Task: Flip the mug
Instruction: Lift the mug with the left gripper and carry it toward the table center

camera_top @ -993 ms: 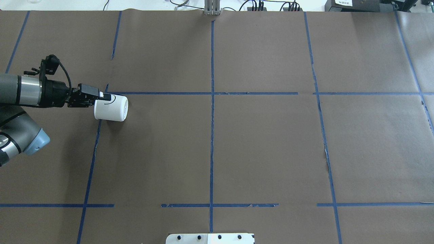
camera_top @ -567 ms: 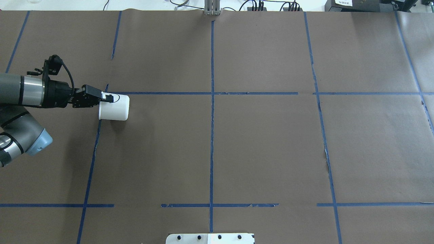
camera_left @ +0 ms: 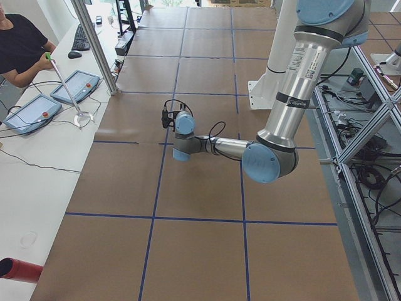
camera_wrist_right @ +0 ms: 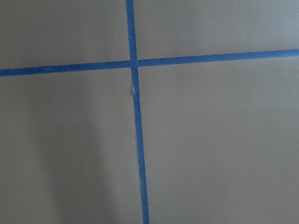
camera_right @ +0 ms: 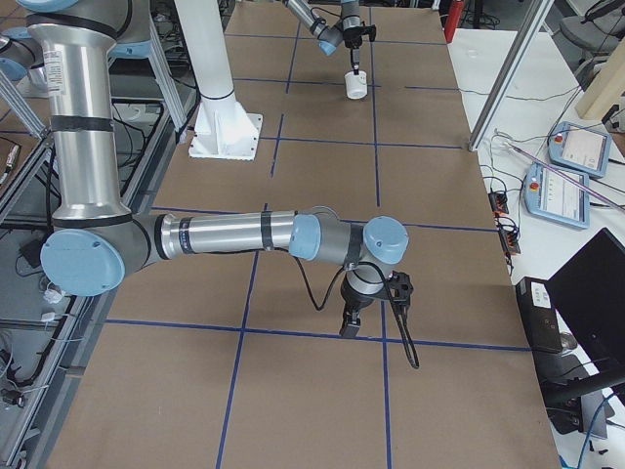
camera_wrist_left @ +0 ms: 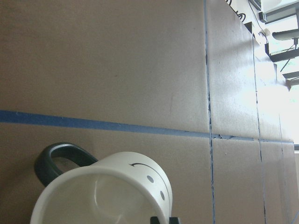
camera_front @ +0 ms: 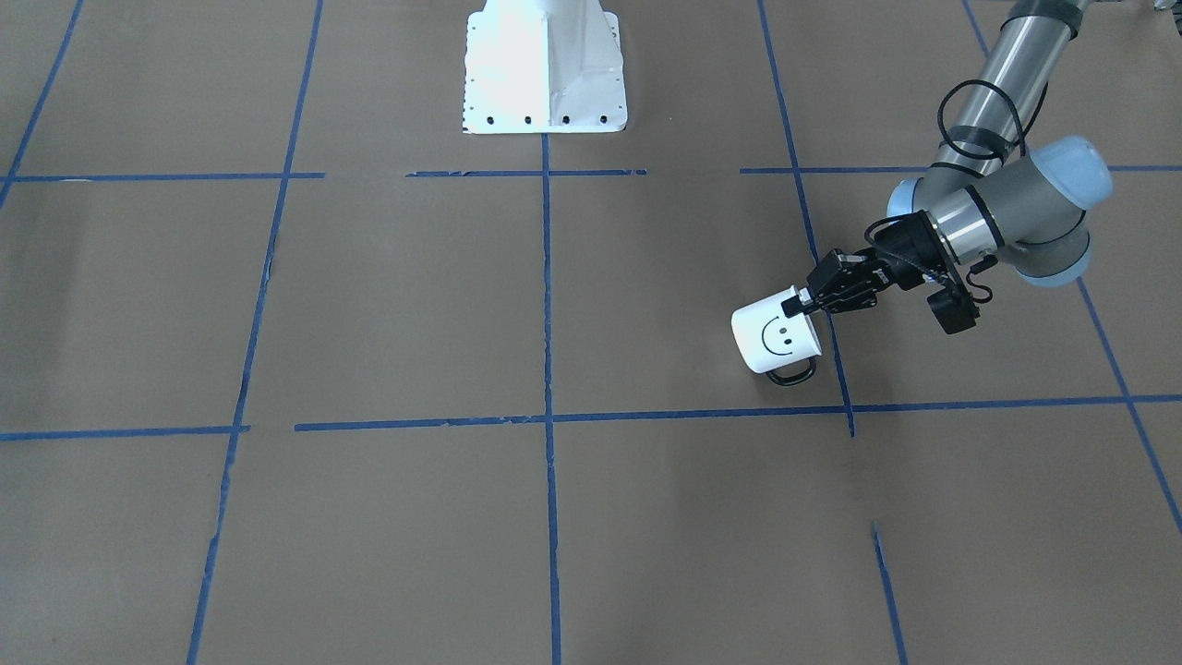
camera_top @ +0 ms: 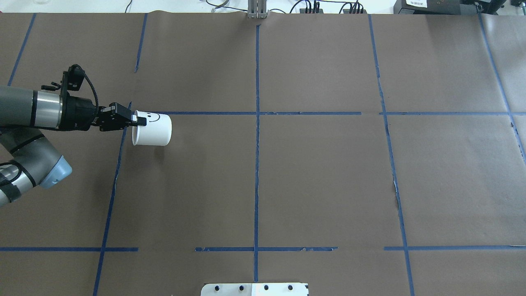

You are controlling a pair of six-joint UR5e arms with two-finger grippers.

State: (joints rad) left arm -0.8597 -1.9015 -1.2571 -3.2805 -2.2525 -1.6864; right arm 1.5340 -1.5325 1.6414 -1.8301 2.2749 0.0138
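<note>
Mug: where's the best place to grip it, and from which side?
The rim wall, from the open-mouth side. The mug is tipped with its mouth facing the left gripper, so one jaw fits inside and one outside the thin wall, which is how it seems to be held. The black handle sits round the side, clear of that spot.

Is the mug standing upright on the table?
No, the mug is tipped sideways, its rim held by the left gripper.

Left arm (camera_front: pixel 1002 55): silver-grey tube, pale blue joint caps, black gripper (camera_front: pixel 805 302), looped black cable (camera_front: pixel 941 111). Right arm (camera_right: pixel 215 234) has the same finish. White bolted base (camera_front: pixel 545 65).
</note>
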